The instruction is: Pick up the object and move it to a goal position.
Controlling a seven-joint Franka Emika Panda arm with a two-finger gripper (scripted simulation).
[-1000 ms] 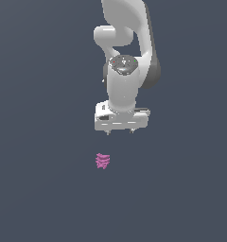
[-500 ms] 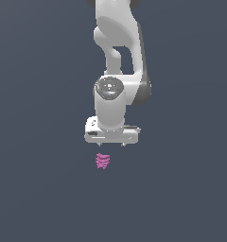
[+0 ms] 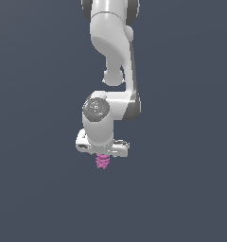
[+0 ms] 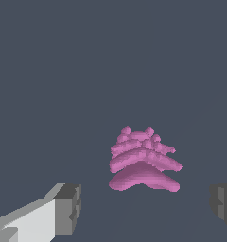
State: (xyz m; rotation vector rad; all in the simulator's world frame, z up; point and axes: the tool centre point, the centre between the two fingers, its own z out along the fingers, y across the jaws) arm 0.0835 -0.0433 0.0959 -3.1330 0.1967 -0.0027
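Observation:
The object (image 3: 102,162) is a tiny pink-magenta ridged piece on the dark grey floor. In the exterior view it pokes out just under the white gripper (image 3: 103,152), which hangs right over it and hides its top. In the wrist view the object (image 4: 143,160) lies between and a little beyond the two grey fingertips (image 4: 68,209), which stand wide apart on either side of it. The gripper (image 4: 146,208) is open and holds nothing. The fingers do not touch the object.
The white arm (image 3: 113,56) rises behind the gripper to the top of the exterior view. The plain dark grey floor (image 3: 181,189) is all around. No goal marker shows.
The arm has come down and toward the exterior view's left. The gripper, which was above and to the right of the object, now sits directly over it.

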